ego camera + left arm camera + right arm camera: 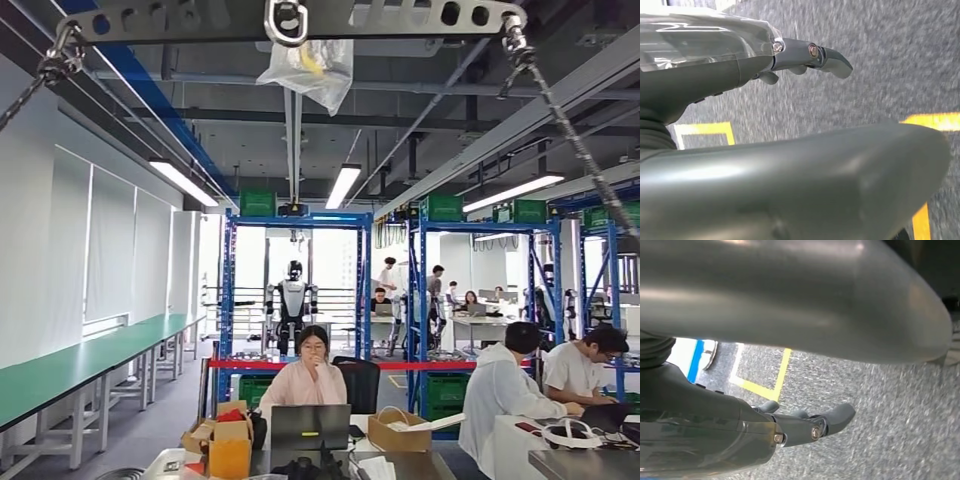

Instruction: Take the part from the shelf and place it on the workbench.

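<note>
Your left hand (764, 65) hung over grey carpet (885, 60) marked with yellow floor tape (704, 129); its fingers (828, 59) lay straight and loose, apart from the thick thumb (810, 185), holding and touching nothing. Your right hand (764, 425) hung the same way, its fingers (836, 417) extended, the thumb (791, 295) clear of them, gripping nothing. In the head view you faced a blue shelf (298, 290) well ahead, beyond a seated person (311, 380). You could not tell where the part was. A long green workbench (83, 360) ran along your left.
</note>
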Motion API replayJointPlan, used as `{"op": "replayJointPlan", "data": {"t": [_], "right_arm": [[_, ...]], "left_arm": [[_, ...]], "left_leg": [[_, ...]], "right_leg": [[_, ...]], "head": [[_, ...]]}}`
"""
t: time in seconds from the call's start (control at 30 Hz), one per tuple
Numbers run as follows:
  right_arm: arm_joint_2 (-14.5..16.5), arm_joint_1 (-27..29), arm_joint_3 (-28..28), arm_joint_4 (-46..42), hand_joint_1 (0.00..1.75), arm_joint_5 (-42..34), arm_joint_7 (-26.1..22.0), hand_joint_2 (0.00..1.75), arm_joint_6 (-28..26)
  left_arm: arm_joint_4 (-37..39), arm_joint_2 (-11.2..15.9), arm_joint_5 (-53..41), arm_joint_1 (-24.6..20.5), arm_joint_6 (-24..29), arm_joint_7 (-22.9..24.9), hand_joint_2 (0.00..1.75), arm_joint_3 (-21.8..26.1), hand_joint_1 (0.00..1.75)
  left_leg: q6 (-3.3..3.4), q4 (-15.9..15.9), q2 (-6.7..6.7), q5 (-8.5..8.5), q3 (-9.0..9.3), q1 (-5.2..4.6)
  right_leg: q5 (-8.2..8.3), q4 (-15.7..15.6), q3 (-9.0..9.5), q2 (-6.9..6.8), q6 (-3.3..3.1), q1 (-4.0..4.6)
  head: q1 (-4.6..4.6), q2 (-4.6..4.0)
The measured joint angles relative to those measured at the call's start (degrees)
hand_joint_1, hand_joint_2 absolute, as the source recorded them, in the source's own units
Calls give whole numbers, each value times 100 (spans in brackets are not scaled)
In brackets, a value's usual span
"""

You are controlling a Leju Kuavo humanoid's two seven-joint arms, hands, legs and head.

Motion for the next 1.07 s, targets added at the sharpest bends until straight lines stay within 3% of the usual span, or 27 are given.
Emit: {"op": "replayJointPlan", "data": {"t": [0.03, 0.1, 0.17, 0.2, 0.23, 0.3, 0.37, 0.5, 0.57, 0.63, 0.67, 0.7, 0.73, 0.83, 0.87, 0.93, 1.07], "right_arm": [[2, 0, -20, 1, 0, -12, 25, 0, -4], [3, 20, -52, 3, 0, -25, 75, 0, -3], [3, 40, -71, 6, 0, -32, 145, 0, 5], [3, 43, -78, 7, 0, -35, 178, 0, 11], [3, 42, -86, 7, 0, -39, 207, 0, 15], [4, 39, -111, 7, 0, -43, 240, 0, 25], [8, 33, -136, 8, 0, -39, 263, 0, 33], [-3, 24, -164, 9, 0, -34, 298, 0, 40], [-15, 22, -169, 11, 0, -33, 326, 87, 43], [-14, 27, -173, 13, 0, -27, 350, 175, 43], [-14, 32, -174, 14, 0, -22, 363, 175, 43], [-15, 38, -174, 15, 0, -12, 378, 175, 44], [-17, 47, -175, 15, 0, 1, 395, 175, 50], [-27, 66, -175, 17, 0, 40, 440, 175, 77], [-27, 62, -175, 18, 0, 51, 454, 175, 79], [-25, 53, -175, 20, 0, 67, 479, 175, 79], [-25, 68, -175, 22, 0, 86, 461, 0, 78]], "left_arm": [[0, -2, 41, -4, -7, 23, 87, 22, 0], [0, -8, 95, -3, -38, 38, 175, 70, 0], [0, -13, 132, 2, -69, 31, 175, 111, 0], [0, -13, 145, 2, -79, 22, 175, 124, 0], [0, -13, 157, 1, -87, 12, 175, 131, 0], [0, -13, 165, -7, -94, -7, 175, 136, 0], [0, -14, 170, -17, -98, -20, 175, 140, 0], [0, -31, 174, -26, -98, -32, 175, 145, 0], [0, -46, 176, -30, -97, -39, 175, 149, 0], [0, -51, 177, -28, -98, -40, 175, 158, 0], [0, -55, 177, -25, -98, -35, 175, 164, 0], [0, -57, 175, -22, -97, -25, 175, 170, 0], [0, -61, 175, -21, -97, -13, 175, 175, 0], [0, -72, 174, -27, -95, 12, 175, 180, 0], [0, -73, 173, -31, -94, 15, 175, 181, 0], [0, -74, 171, -35, -93, 25, 175, 184, 0], [0, -84, 171, -31, -95, 32, 175, 186, 0]], "left_leg": [[-23, 131, -5, -136, -59, 2], [-56, 743, -14, -608, -280, 10], [-75, 1463, -17, -933, -493, 13], [-77, 1598, -18, -933, -489, 12], [-72, 1504, -20, -830, -380, 11], [-35, 806, -21, -515, 61, 7], [17, 223, -20, -348, 380, -6], [112, 30, -23, -346, 396, 20], [166, -1, -22, -315, 371, 59], [185, 0, -18, -299, 342, 63], [187, 1, -15, -295, 334, 65], [186, 2, -14, -293, 334, 68], [184, 3, -15, -292, 342, 73], [156, 17, -27, -305, 365, 73], [139, 31, -30, -310, 347, 59], [106, 56, -36, -311, 297, 30], [62, 34, -38, -278, 278, 60]], "right_leg": [[35, -12, -33, -15, -40, -6], [95, 6, -116, -46, -101, 7], [133, 53, -210, -62, -124, 36], [143, 85, -254, -63, -127, 47], [147, 122, -292, -62, -127, 53], [132, 204, -348, -57, -111, 58], [115, 282, -403, -54, -78, 74], [87, 374, -505, -45, 22, 99], [-171, 746, -679, -19, 106, 76], [-555, 1532, -1041, -4, 186, 11], [-668, 1888, -1206, -4, 217, -20], [-667, 2063, -1288, -5, 242, -47], [-545, 1998, -1258, -5, 265, -71], [109, 853, -762, -1, 303, -119], [212, 553, -649, 5, 293, -127], [217, 353, -607, 21, 270, -126], [214, 351, -635, 26, 231, -94]], "head": [[-1, -1], [-1, -1], [0, -1], [0, -1], [0, -1], [0, -1], [0, -1], [-1, -1], [-1, -1], [0, -1], [-1, -1], [-2, -1], [-2, -1], [-2, -1], [1, -1], [4, -1], [6, -1]]}}
